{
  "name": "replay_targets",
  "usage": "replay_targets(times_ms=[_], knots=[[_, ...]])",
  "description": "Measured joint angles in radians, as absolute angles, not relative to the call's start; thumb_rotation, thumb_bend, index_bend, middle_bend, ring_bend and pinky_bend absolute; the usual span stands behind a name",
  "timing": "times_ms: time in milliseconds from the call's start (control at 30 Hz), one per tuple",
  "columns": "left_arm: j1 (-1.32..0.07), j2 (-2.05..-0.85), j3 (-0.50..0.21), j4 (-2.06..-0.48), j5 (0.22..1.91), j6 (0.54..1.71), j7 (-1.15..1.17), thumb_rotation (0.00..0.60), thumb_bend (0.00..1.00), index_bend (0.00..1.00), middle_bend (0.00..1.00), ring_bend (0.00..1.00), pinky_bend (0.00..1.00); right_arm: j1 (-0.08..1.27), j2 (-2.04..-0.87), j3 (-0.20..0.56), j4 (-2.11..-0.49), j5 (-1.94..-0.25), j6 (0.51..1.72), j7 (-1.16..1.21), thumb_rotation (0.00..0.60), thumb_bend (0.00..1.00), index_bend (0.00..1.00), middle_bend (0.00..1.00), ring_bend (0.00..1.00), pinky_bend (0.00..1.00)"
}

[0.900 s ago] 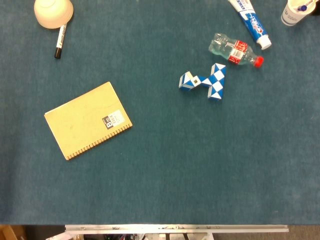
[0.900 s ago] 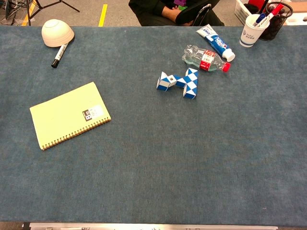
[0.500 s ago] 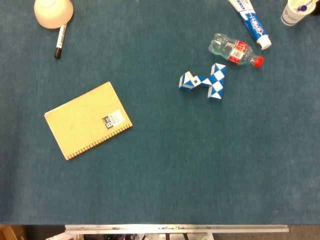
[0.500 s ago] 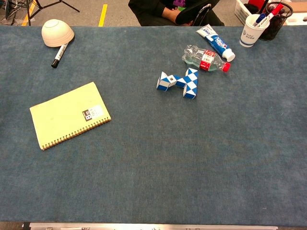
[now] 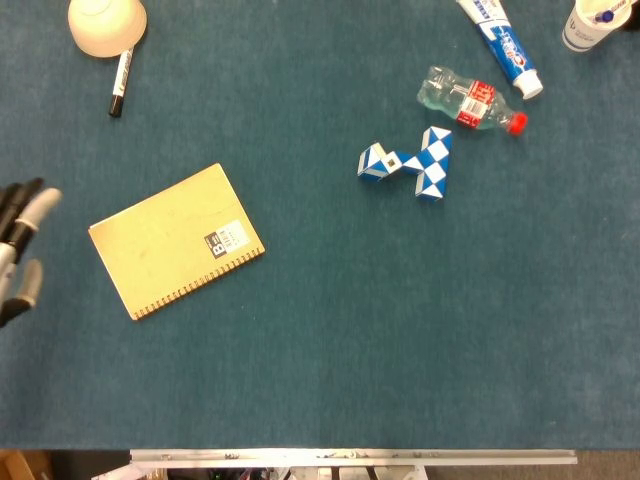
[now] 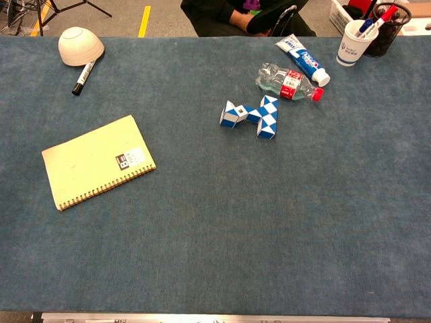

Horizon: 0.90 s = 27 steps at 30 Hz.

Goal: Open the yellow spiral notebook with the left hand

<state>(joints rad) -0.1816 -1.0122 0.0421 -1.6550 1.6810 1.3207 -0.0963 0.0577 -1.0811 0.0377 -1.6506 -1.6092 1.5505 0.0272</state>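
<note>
One broad table [image 5: 330, 340] covered in blue felt carries everything here. The yellow spiral notebook [image 5: 176, 240] lies shut and flat on its left part, turned at a slant, with the wire binding along its near edge and a small printed label by the right corner. Just off the notebook's left side, at the very edge of the head view, the left robot hand [image 5: 18, 250] shows only as a few dark and grey fingers [image 5: 40, 207], spread apart, holding nothing and apart from the notebook; the chest view does not show it. The right robot hand is nowhere in sight.

Toward the middle sits a blue-and-white twist puzzle snake [image 5: 410, 163], folded into a zigzag. Beyond it a clear plastic bottle [image 5: 468, 99] with a red cap lies on its side, and a toothpaste tube [image 5: 500, 40] lies just past that. A white paper cup [image 6: 353, 42] holding pens stands at the far right. At the far left an overturned cream bowl [image 5: 106, 25] touches a black marker [image 5: 119, 83].
</note>
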Motion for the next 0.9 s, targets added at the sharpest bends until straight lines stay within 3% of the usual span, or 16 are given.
replay_targets(times_ms=[167, 400, 500, 900], knots=[[-0.240, -0.995, 0.061, -1.664, 1.748, 1.265, -0.116, 0.568, 0.46, 0.04, 0.00, 0.00, 0.00, 0.059, -1.079, 0.039, -1.657, -1.609, 1.550, 0.022, 0.600, 0.35, 0.09, 0.10, 0.00, 0.00], [-0.343, -1.016, 0.073, -1.662, 1.855, 1.201, -0.122, 0.147, 0.36, 0.14, 0.00, 0.00, 0.00, 0.060, -1.077, 0.040, -1.666, -1.607, 1.547, 0.016, 0.600, 0.35, 0.09, 0.10, 0.00, 0.00], [-0.375, -1.032, 0.078, -1.665, 1.883, 1.173, -0.116, 0.015, 0.36, 0.17, 0.00, 0.00, 0.00, 0.060, -1.077, 0.041, -1.666, -1.605, 1.547, 0.016, 0.600, 0.35, 0.09, 0.10, 0.00, 0.00], [-0.491, -1.134, 0.093, -1.687, 1.885, 0.987, -0.013, 0.000, 0.35, 0.24, 0.00, 0.00, 0.00, 0.062, -1.080, 0.042, -1.661, -1.596, 1.538, 0.020, 0.600, 0.35, 0.09, 0.10, 0.00, 0.00]])
